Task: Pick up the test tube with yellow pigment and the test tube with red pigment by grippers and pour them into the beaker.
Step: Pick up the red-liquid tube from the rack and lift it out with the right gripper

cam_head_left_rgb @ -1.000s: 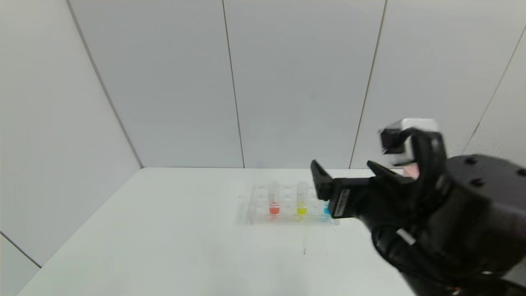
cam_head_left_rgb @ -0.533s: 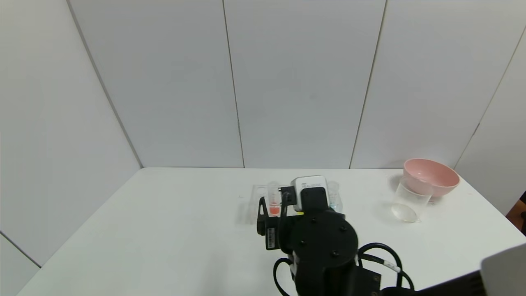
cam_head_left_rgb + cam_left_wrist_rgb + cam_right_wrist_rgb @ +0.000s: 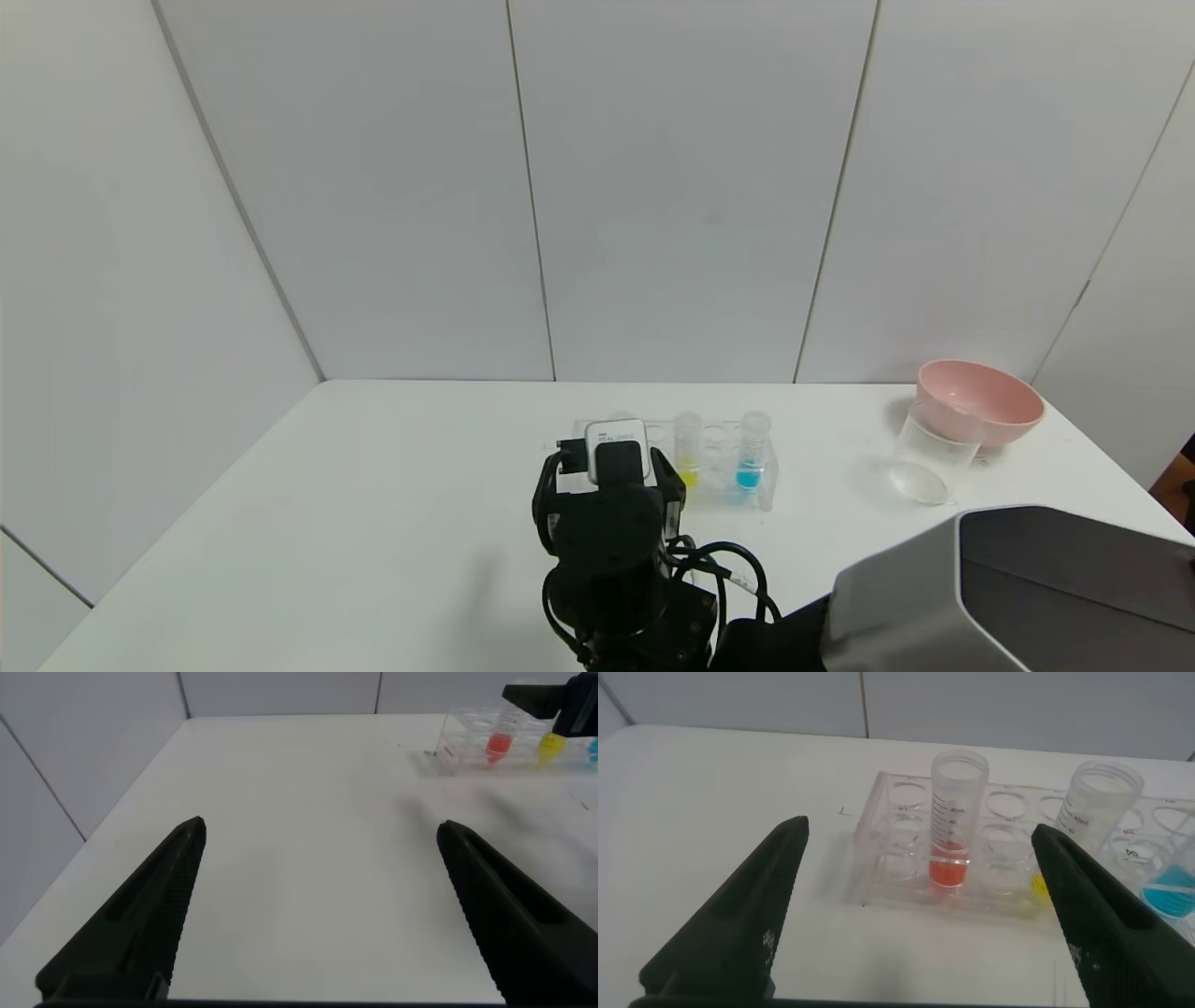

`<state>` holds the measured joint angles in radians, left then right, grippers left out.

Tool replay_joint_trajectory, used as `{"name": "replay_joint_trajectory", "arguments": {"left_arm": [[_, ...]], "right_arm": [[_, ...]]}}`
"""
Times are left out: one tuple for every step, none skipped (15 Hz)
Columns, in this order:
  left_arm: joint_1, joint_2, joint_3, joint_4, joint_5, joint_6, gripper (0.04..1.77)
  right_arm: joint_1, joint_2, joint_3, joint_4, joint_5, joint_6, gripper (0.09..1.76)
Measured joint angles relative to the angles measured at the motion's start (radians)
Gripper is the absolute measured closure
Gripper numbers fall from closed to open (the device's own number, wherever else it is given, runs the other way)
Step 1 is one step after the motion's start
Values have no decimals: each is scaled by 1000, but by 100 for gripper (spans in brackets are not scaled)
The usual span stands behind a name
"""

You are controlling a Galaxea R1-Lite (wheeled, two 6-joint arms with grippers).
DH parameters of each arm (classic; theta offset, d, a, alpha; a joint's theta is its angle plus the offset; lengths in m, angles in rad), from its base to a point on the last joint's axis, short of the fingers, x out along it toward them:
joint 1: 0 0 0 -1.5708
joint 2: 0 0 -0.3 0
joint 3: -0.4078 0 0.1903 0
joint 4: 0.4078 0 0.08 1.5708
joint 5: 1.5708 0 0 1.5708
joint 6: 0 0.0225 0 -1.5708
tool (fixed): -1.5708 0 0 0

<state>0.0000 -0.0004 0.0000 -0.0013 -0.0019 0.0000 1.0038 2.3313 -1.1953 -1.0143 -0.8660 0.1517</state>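
Observation:
The test tube with red pigment (image 3: 955,821) stands upright in the clear rack (image 3: 906,854). My right gripper (image 3: 921,831) is open, low over the table just in front of the rack, with the red tube ahead between its fingers and untouched. In the head view the right wrist (image 3: 611,485) hides the red tube. The test tube with yellow pigment (image 3: 688,455) stands in the rack to its right. The beaker (image 3: 929,457) stands empty at the far right. My left gripper (image 3: 321,828) is open and empty over bare table, far left of the rack (image 3: 467,737).
A blue-liquid tube (image 3: 750,457) stands in the rack, right of the yellow one. A pink bowl (image 3: 980,401) sits right behind the beaker. White walls close the table's back and left sides. The right arm's grey link (image 3: 1008,588) fills the lower right corner.
My right arm has swung from the right side leftward and down to the rack's left end, now facing the red tube. The beaker and bowl have come into sight.

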Motion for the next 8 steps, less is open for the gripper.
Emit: {"name": "replay_joint_trajectory", "arguments": {"left_arm": [[0, 0, 0, 0, 0, 0, 5], [0, 0, 0, 0, 0, 0, 5], [0, 0, 0, 0, 0, 0, 5], [0, 0, 0, 0, 0, 0, 5], [0, 0, 0, 0, 0, 0, 5], [0, 0, 0, 0, 1, 0, 5], [0, 0, 0, 0, 0, 0, 5], [0, 0, 0, 0, 0, 0, 5]], "right_arm": [[-16, 23, -22, 1, 1, 0, 14], [-33, 45, -43, 3, 3, 0, 14], [-50, 64, -62, 4, 4, 1, 14], [-63, 80, -81, 14, 7, 2, 14], [-76, 97, -104, 30, 15, 3, 14], [-87, 110, -127, 44, 27, 4, 14], [-96, 123, -151, 58, 35, 6, 14], [-103, 136, -174, 70, 39, 7, 14]]}}
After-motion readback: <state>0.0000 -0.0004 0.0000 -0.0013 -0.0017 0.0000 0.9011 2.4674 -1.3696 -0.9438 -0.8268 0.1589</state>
